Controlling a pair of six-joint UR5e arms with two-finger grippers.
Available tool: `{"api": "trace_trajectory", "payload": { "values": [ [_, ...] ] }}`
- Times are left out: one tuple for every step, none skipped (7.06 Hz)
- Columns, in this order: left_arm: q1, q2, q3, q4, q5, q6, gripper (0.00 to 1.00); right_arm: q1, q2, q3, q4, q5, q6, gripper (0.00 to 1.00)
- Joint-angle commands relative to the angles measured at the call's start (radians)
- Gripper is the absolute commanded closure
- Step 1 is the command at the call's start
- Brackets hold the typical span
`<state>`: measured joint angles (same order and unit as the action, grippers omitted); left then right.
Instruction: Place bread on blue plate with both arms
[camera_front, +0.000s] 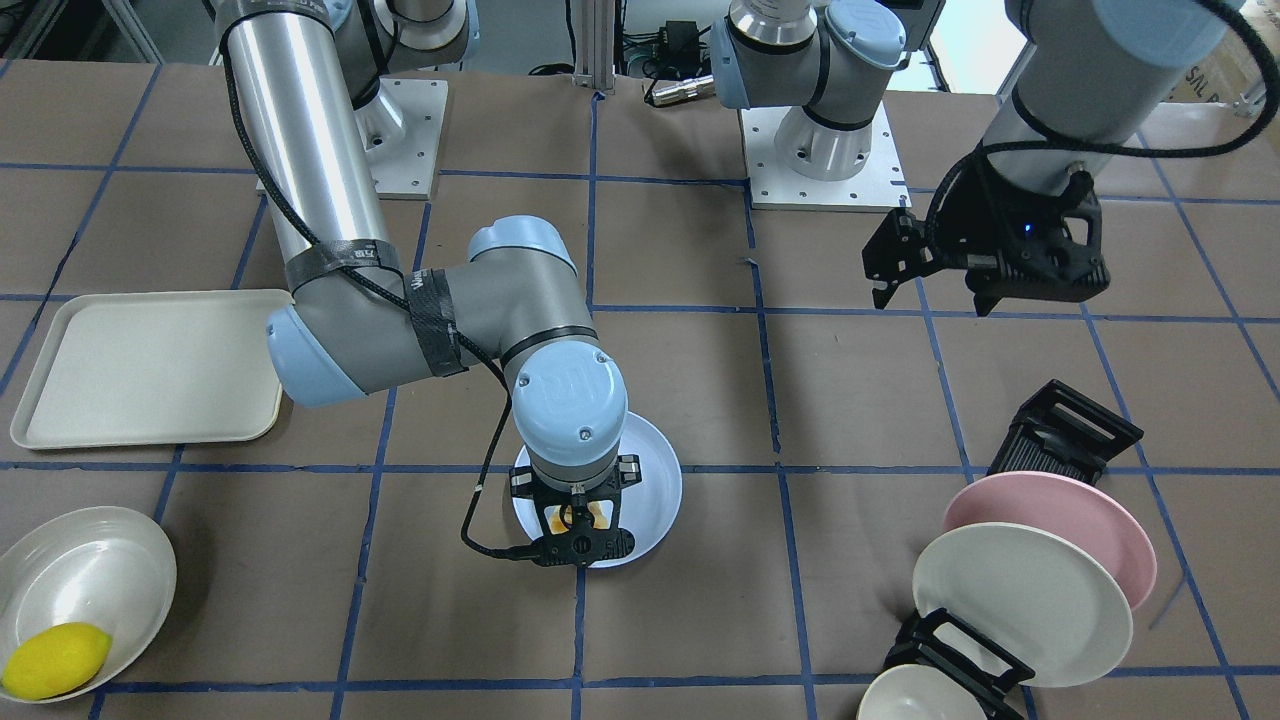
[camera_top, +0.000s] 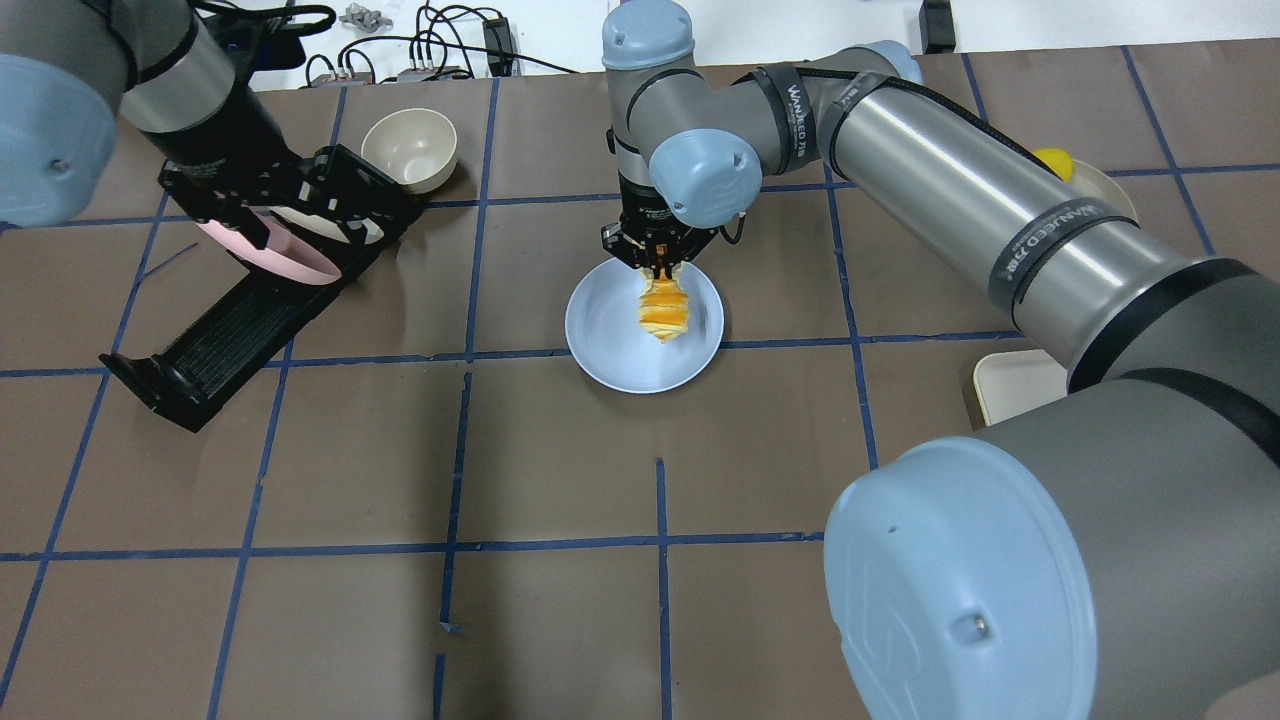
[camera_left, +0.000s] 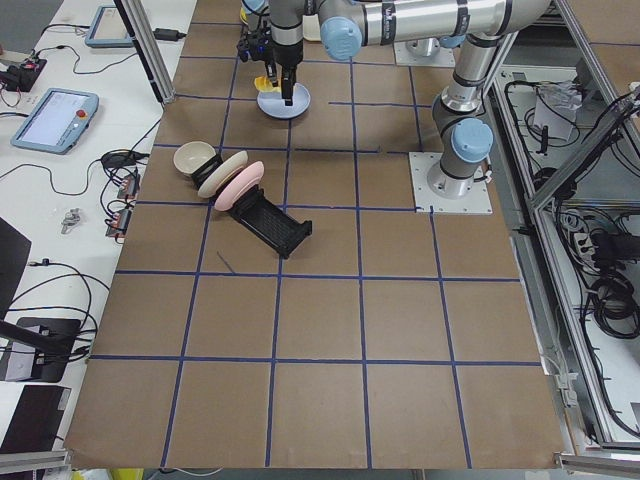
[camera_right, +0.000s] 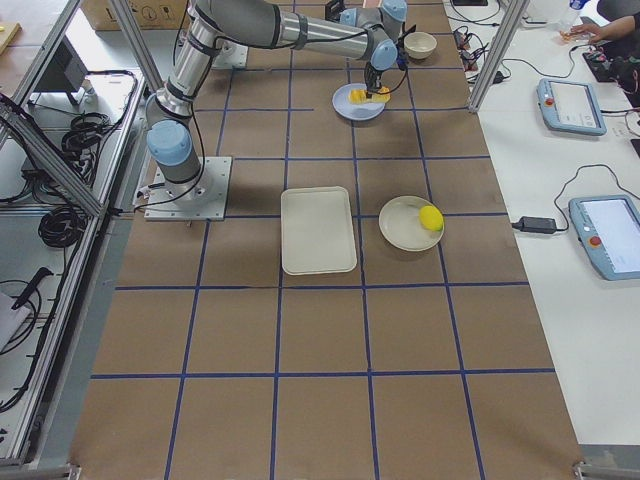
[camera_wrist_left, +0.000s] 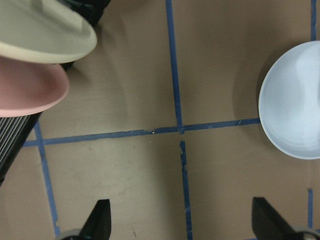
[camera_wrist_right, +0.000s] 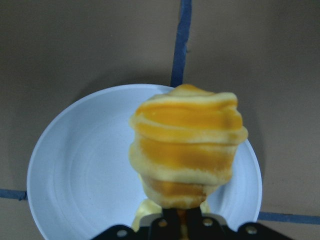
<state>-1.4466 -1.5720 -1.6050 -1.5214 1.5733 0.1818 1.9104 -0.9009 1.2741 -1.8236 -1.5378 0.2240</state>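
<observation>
Brown worktop (camera_top: 560, 480) taped into blue squares carries, nearest the robot, one cream tray (camera_front: 150, 365), then one blue plate (camera_top: 610, 345) and one bread (camera_top: 663, 310). Farther out stand one black dish rack (camera_top: 240, 310) with one pink plate (camera_front: 1060, 515) and one cream plate (camera_front: 1020, 600), one small bowl (camera_top: 410, 148), and one shallow bowl (camera_front: 90, 570) holding one lemon (camera_front: 55, 660). Two arms are in view. The right arm (camera_top: 960, 200) stretches forward, its wrist pointing straight down over the blue plate. The right gripper (camera_top: 661, 268) is clamped on the bread's upper end, and the loaf hangs upright beneath it over the plate. Whether it touches the plate is unclear. The left arm (camera_top: 190, 90) is raised beside the rack, with the left gripper (camera_front: 932, 300) spread wide and holding nothing.
</observation>
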Motion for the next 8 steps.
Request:
{"api": "trace_trajectory", "payload": {
  "values": [
    [-0.012,0.076,-0.012,-0.040,-0.022,-0.025,0.00,0.002,0.004,0.002,0.000,-0.010,-0.002,0.47],
    [-0.035,0.057,0.008,-0.031,-0.035,-0.097,0.00,0.004,0.008,-0.001,-0.011,-0.012,-0.005,0.08],
    [-0.082,0.040,0.017,-0.029,-0.015,-0.102,0.00,0.006,0.010,0.001,-0.013,-0.013,-0.002,0.00],
    [-0.092,0.034,0.022,-0.029,-0.010,-0.107,0.00,0.006,0.010,0.001,-0.013,-0.013,-0.002,0.00],
    [-0.087,0.037,0.019,-0.032,-0.007,-0.104,0.00,0.006,0.010,0.001,-0.013,-0.015,0.000,0.00],
    [-0.083,0.040,0.023,-0.034,-0.018,-0.102,0.00,0.006,0.008,0.001,-0.013,-0.015,0.000,0.00],
    [-0.081,0.043,0.025,-0.034,-0.019,-0.104,0.00,0.001,-0.012,-0.010,0.001,-0.018,-0.014,0.00],
    [-0.072,0.043,0.025,-0.040,-0.015,-0.104,0.00,-0.007,-0.066,-0.007,0.003,-0.028,-0.020,0.00]
  ]
}}
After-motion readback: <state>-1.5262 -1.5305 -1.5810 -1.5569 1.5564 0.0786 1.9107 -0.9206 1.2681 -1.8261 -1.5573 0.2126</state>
